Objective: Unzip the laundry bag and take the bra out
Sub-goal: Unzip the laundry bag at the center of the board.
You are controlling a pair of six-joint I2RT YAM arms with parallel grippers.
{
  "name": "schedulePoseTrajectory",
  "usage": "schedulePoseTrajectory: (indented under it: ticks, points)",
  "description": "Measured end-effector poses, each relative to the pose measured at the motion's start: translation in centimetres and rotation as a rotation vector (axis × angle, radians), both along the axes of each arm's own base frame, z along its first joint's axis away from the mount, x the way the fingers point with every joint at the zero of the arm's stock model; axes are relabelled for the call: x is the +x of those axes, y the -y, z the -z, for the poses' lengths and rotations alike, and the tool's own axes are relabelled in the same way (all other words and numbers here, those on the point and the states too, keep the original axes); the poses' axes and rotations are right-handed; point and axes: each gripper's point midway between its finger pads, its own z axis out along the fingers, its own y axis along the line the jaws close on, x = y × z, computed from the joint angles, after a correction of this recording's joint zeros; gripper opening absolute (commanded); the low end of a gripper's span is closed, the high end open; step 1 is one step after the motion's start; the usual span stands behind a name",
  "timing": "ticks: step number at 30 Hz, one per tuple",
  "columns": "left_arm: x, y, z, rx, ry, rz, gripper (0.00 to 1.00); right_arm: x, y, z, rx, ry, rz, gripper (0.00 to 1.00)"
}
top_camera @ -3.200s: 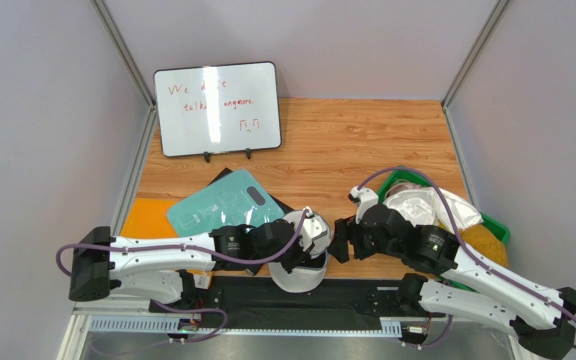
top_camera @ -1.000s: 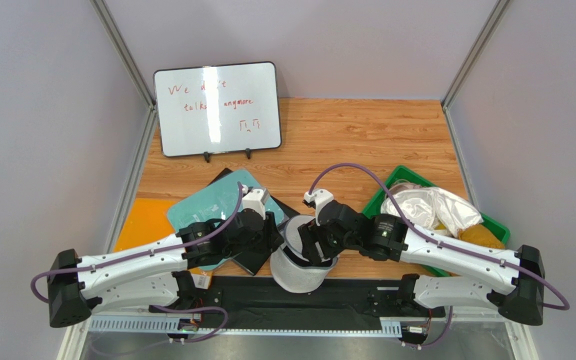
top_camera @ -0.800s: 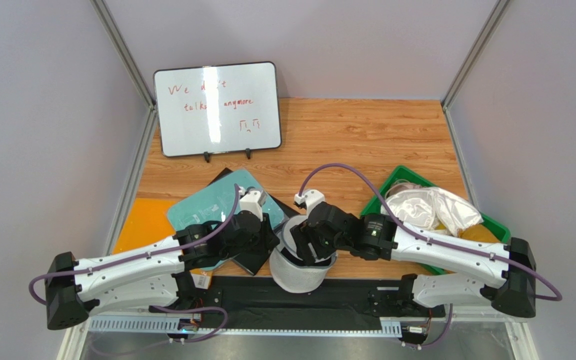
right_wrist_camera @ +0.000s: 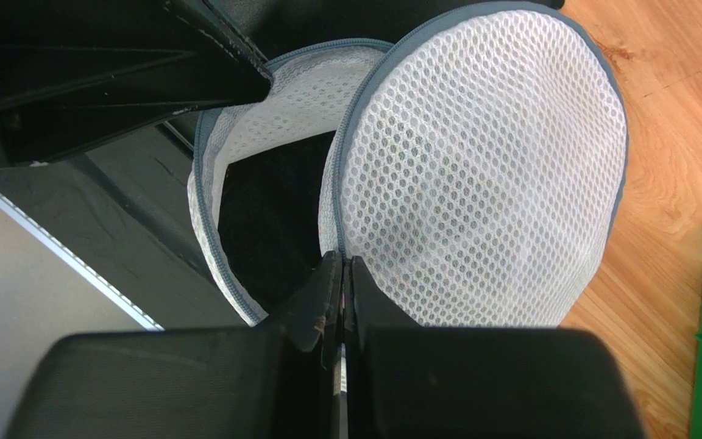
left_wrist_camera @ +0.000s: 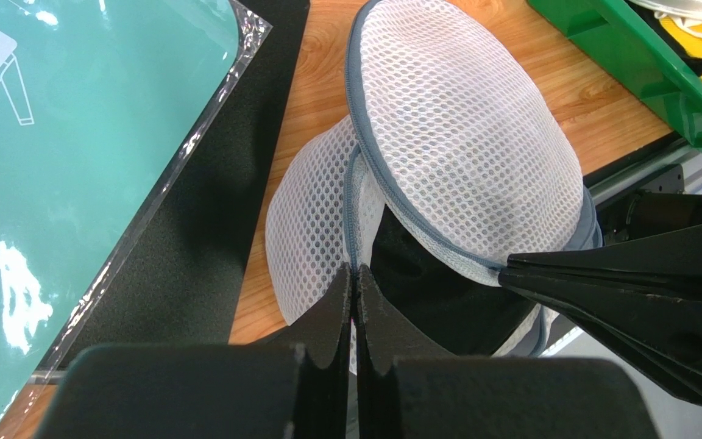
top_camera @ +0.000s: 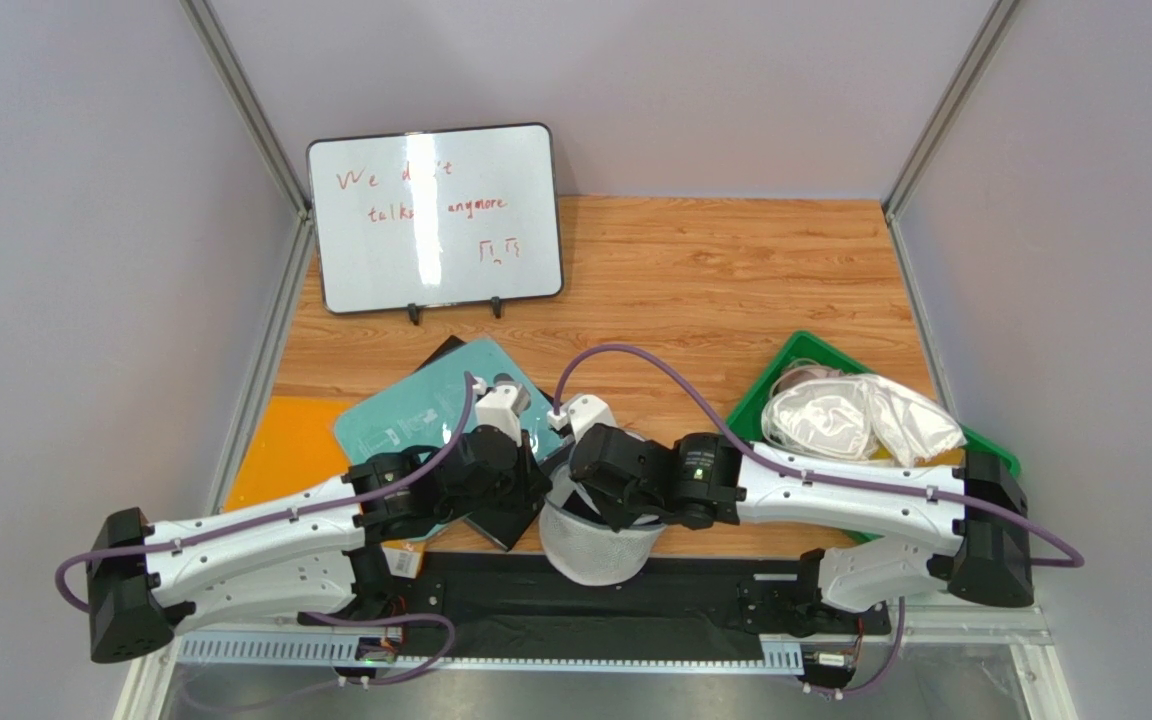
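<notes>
The laundry bag (top_camera: pixel 594 552), a round white mesh pouch with a grey-blue zip rim, sits at the table's near edge between both arms. Its round lid flap (left_wrist_camera: pixel 464 137) stands up, and the inside (right_wrist_camera: pixel 268 224) shows only dark. My left gripper (left_wrist_camera: pixel 355 272) is shut on the zip rim where the wall (left_wrist_camera: pixel 309 229) meets the flap. On the other side, my right gripper (right_wrist_camera: pixel 341 259) is pinched shut on the flap's (right_wrist_camera: pixel 483 174) rim edge. The bra is hidden.
A green bin (top_camera: pixel 766 393) holding white cloth (top_camera: pixel 853 417) stands at the right. A teal package (top_camera: pixel 425 413) lies on a black sheet (left_wrist_camera: pixel 190 210) beside an orange sheet (top_camera: pixel 274 443) at the left. A whiteboard (top_camera: pixel 435 218) stands at the back.
The right arm has swung left from the bin side onto the bag. Both grippers have closed on the bag's rim, and the left arm has drawn back left and turned.
</notes>
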Motion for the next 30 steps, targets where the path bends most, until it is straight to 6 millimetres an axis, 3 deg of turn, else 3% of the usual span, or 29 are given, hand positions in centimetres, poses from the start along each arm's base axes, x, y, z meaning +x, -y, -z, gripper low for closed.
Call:
schedulePoseTrajectory:
  ticks: [6, 10, 15, 18, 22, 27, 30]
  points:
    - [0.3, 0.4, 0.1, -0.006, -0.001, -0.003, 0.00, 0.6, 0.2, -0.3, -0.009, 0.028, 0.018, 0.00]
    - [1.5, 0.8, 0.0, -0.035, -0.003, -0.018, 0.00, 1.3, 0.6, -0.4, -0.016, 0.047, 0.037, 0.00]
    - [3.6, 1.6, 0.4, -0.013, -0.003, -0.014, 0.00, 4.1, 2.1, -2.0, 0.005, 0.081, 0.105, 0.00]
    - [4.9, 2.7, -1.0, -0.006, 0.033, 0.012, 0.00, 6.5, 3.3, -4.0, 0.043, 0.118, 0.156, 0.00]
    - [6.8, 3.4, -4.7, -0.063, 0.145, 0.019, 0.00, 9.2, 4.5, -7.0, 0.116, 0.178, 0.201, 0.00]
    - [7.2, 1.9, -6.3, -0.120, 0.246, -0.022, 0.00, 10.9, 5.2, -9.5, 0.190, 0.254, 0.232, 0.00]
    - [6.5, -0.1, -4.0, -0.121, 0.249, -0.062, 0.00, 11.3, 5.9, -9.8, 0.237, 0.288, 0.268, 0.00]
